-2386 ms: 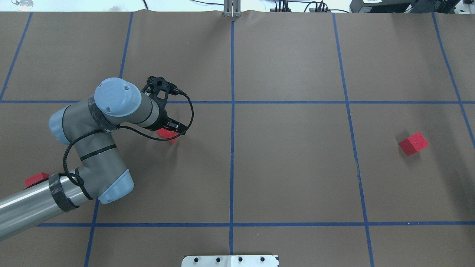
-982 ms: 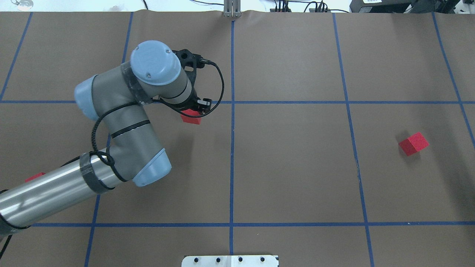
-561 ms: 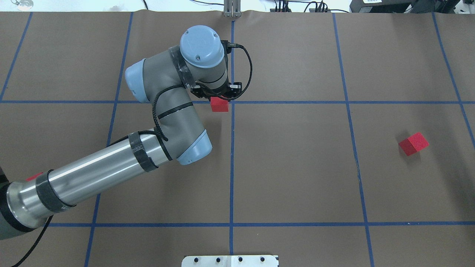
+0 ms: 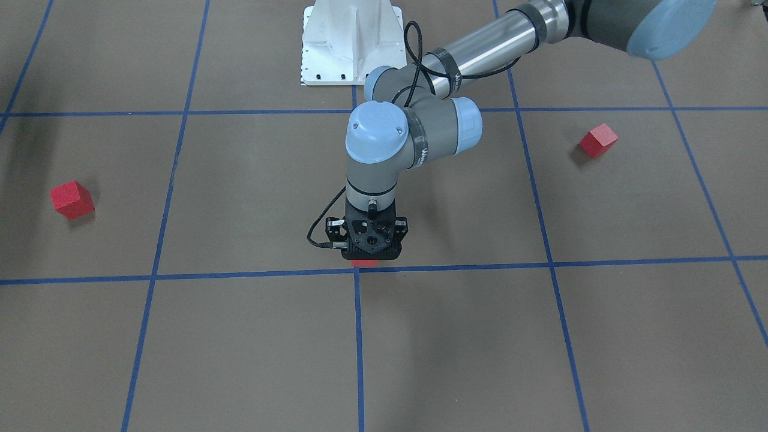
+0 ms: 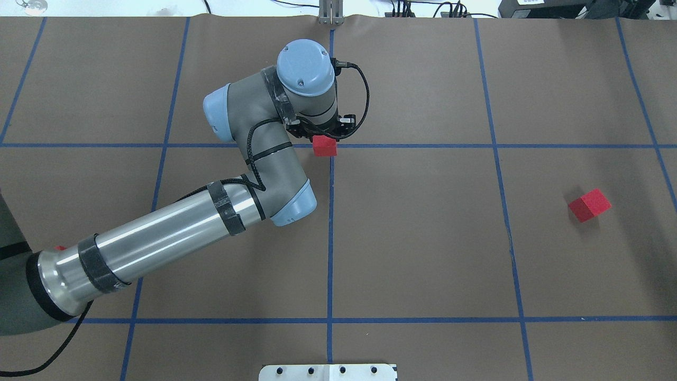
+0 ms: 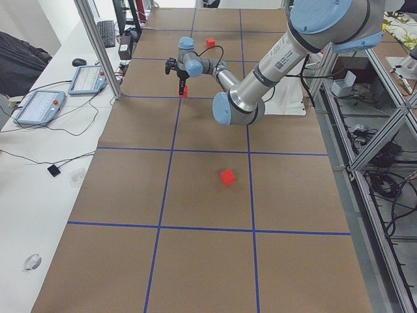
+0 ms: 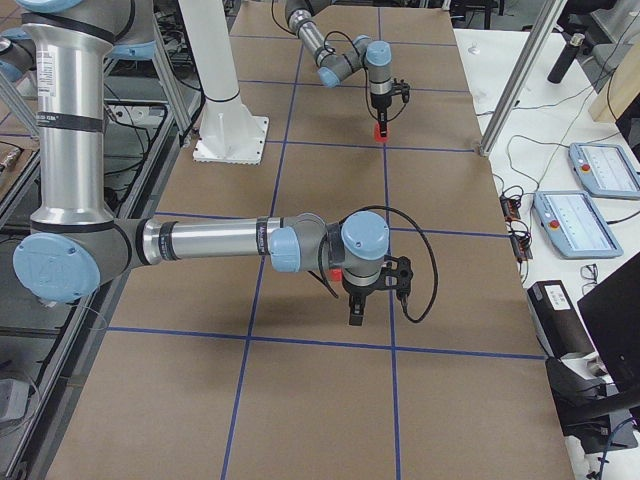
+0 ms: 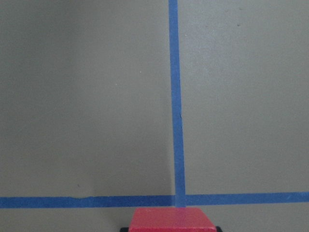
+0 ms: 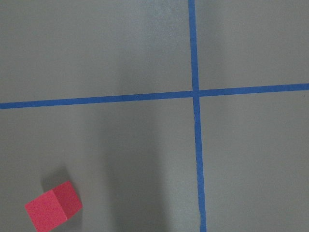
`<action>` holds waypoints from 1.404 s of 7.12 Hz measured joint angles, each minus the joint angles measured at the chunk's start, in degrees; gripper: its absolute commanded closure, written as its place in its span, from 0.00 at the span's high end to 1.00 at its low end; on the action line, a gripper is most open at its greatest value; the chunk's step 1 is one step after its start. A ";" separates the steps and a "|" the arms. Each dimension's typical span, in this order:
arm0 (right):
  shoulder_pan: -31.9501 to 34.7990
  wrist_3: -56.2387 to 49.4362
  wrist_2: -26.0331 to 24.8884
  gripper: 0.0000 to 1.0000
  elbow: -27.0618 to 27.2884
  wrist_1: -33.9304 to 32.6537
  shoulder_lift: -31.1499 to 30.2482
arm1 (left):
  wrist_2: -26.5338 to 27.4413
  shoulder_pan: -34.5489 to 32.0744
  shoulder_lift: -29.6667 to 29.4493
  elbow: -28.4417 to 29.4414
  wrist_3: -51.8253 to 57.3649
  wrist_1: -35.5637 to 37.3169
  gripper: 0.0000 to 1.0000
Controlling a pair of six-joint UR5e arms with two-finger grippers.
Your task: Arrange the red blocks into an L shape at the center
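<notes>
Held red block [image 5: 324, 146]: just beside the center [image 5: 331, 145], clamped in left gripper [image 4: 365, 257] | second red block [image 5: 589, 205]: loose, toward right edge of surface [image 5: 423, 238] | third red block [image 4: 597, 141]: loose, toward left edge | right gripper [image 7: 357, 310]: over surface, wide or narrow cannot be told.

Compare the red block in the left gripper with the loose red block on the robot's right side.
The held block is clamped in the left gripper at the center crossing; the loose block lies free inside a grid square, off the tape lines. The held block sits roughly square to the lines; the loose block is turned at an angle. Both are small plain red cubes of like size.
</notes>
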 measured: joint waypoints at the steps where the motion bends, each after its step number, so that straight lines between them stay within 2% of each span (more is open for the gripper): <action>1: 0.00 0.00 0.00 0.99 -0.02 0.00 -0.01 | 0.04 0.14 -0.82 1.57 -0.01 -0.46 0.00; 9: 0.00 -0.08 0.00 0.99 -0.05 -0.05 -0.01 | 0.30 0.90 -1.42 5.15 -0.11 -3.01 0.00; 10: 0.00 -0.08 0.00 0.99 -0.11 -0.02 -0.01 | 0.30 0.92 -1.45 5.18 -0.15 -3.09 0.02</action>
